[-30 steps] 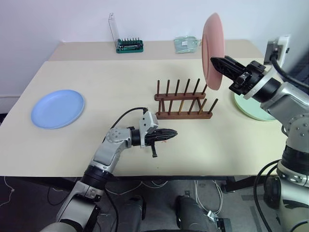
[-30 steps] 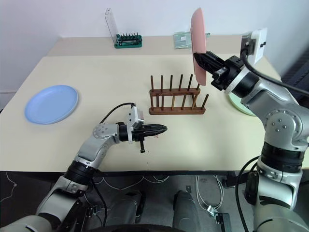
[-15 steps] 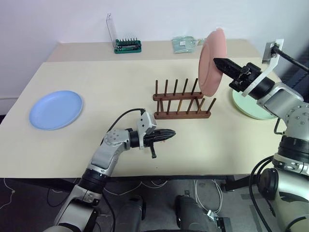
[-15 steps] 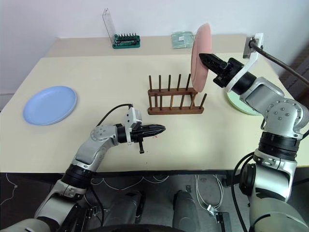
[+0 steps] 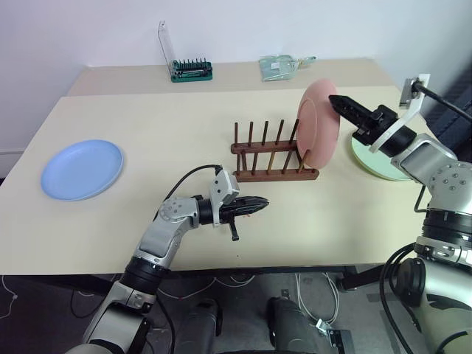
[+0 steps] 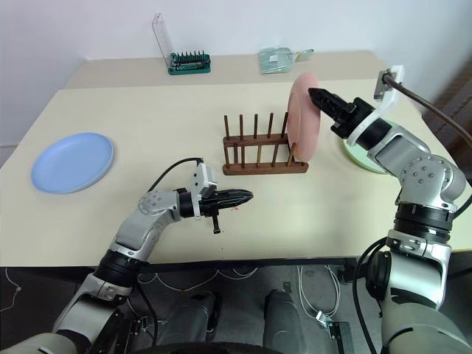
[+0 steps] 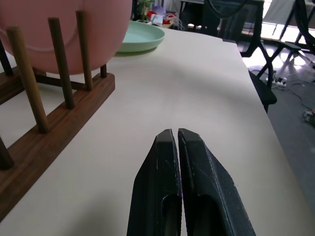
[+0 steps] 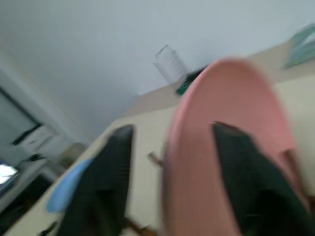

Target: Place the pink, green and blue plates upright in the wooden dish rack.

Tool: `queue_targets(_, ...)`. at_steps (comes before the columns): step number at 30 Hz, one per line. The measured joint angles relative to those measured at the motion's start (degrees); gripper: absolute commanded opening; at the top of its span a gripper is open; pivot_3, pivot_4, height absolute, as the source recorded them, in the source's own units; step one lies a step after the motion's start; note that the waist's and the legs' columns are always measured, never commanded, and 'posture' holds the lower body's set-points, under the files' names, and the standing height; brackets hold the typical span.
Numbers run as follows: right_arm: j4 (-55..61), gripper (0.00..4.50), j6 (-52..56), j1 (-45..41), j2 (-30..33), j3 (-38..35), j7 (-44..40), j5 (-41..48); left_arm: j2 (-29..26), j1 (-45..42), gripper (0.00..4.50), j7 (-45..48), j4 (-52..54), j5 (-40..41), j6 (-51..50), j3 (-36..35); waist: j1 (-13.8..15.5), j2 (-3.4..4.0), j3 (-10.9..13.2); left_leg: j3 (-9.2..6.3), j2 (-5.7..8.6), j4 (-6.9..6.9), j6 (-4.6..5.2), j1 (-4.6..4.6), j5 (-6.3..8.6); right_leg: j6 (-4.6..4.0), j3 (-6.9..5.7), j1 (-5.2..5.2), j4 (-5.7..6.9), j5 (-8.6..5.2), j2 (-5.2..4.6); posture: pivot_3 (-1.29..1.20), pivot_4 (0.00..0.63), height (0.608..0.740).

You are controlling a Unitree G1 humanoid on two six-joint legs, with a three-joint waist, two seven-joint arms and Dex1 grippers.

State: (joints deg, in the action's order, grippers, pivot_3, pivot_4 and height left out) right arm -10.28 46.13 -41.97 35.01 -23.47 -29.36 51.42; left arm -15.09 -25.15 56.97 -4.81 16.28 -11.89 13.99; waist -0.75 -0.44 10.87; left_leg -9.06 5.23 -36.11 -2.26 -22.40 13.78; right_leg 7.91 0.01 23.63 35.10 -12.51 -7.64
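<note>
The pink plate (image 5: 317, 125) stands upright in the right end of the wooden dish rack (image 5: 265, 151), which sits mid-table. My right gripper (image 5: 335, 101) is at the plate's upper rim. In the right wrist view its fingers (image 8: 110, 162) stand open, spread wide on either side of the pink plate (image 8: 221, 123). The green plate (image 5: 372, 158) lies flat at the right, behind that arm. The blue plate (image 5: 81, 168) lies flat at the far left. My left gripper (image 5: 264, 205) hovers in front of the rack, shut and empty, fingertips (image 7: 170, 142) pressed together.
A green screwdriver-bit holder (image 5: 191, 70) with a clear lid and a small packet (image 5: 280, 66) sit on the back table. A white camera mount (image 5: 411, 87) with a cable sits on my right wrist.
The pink plate came down from above the rack into its right end. My right gripper followed it down and its fingers spread apart. The left arm kept still.
</note>
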Motion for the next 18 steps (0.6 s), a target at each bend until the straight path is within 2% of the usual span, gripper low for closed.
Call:
queue_targets(3,1.27,3.35,-5.35,1.74,3.1,-0.58,0.01,-4.44,-0.14,0.19,0.13,-0.29,0.22,0.0,-0.05,-0.03,0.16,0.0,0.0,0.0,0.01,-0.01,0.0,-0.01,0.0,0.01,0.0,-0.01,-0.02,0.0,-0.01,0.0,0.15,0.74)
queue_targets(7,0.72,4.48,-9.98,6.5,9.21,-3.31,0.03,-9.82,-0.12,0.25,0.13,-0.6,0.48,0.03,-0.2,-0.02,0.4,0.0,0.0,0.01,0.04,-0.02,0.0,-0.02,0.0,0.01,0.0,-0.05,-0.04,0.0,-0.03,0.0,0.15,0.74)
queue_targets(9,-1.0,4.48,-12.19,9.11,11.53,-3.22,-0.54,-13.76,-0.37,0.26,0.13,-0.65,0.46,0.03,-0.39,-0.02,0.07,0.01,-0.01,0.06,0.02,-0.02,0.0,0.01,0.0,0.01,0.02,-0.04,-0.03,-0.01,-0.02,0.0,0.15,0.74)
queue_targets(11,-1.36,4.48,-16.1,13.3,14.5,0.57,-2.72,-19.91,-0.05,0.21,0.13,-0.55,0.48,0.04,-0.4,0.06,-0.32,0.1,-0.05,0.19,-0.02,0.03,0.0,0.09,0.0,0.02,0.08,-0.03,-0.01,-0.01,0.0,0.0,0.15,0.74)
queue_targets(14,-3.94,4.48,-27.05,18.57,19.7,12.13,-6.08,-33.82,0.02,0.03,0.13,-0.04,0.3,0.01,-0.26,0.28,-0.58,0.12,-0.06,0.37,-0.06,0.03,0.0,0.15,0.0,0.13,0.16,-0.02,0.01,-0.08,0.02,0.0,0.15,0.74)
queue_targets(16,-9.29,4.48,-33.67,18.57,19.98,18.19,-6.78,-41.4,0.27,-0.32,0.13,0.24,0.2,-0.02,-0.13,0.57,-0.54,0.13,-0.05,0.59,-0.06,0.01,0.0,0.2,0.0,0.15,0.39,-0.02,0.02,-0.08,0.01,0.0,0.15,0.74)
queue_targets(18,-13.54,4.48,-37.65,17.77,19.5,21.1,-7.22,-44.88,0.42,-0.39,0.13,0.27,0.2,-0.03,-0.06,0.61,-0.39,0.14,-0.04,0.74,-0.05,0.01,0.03,0.23,0.02,0.05,0.59,0.01,0.02,-0.01,0.01,0.0,0.15,0.74)
